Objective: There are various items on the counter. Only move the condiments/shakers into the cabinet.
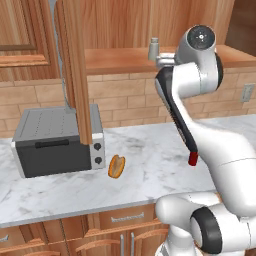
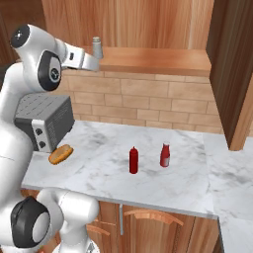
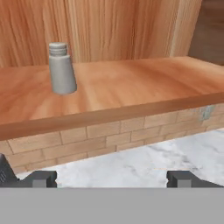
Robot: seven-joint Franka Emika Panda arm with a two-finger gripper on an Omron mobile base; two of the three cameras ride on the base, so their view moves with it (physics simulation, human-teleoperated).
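Observation:
The small grey shaker stands upright on the wooden shelf of the cabinet, toward its left; it also appears as the shaker and the shaker from the base cameras. My gripper is open and empty, held just in front of the shelf edge, apart from the shaker. Two red bottles stand upright on the marble counter. One red bottle peeks out from behind my arm. The orange-brown bun lies near the toaster oven.
A grey toaster oven sits on the counter's left, with the bun beside it. The tall cabinet door hangs open above it. A brick backsplash runs under the shelf. Wooden drawers lie below the counter.

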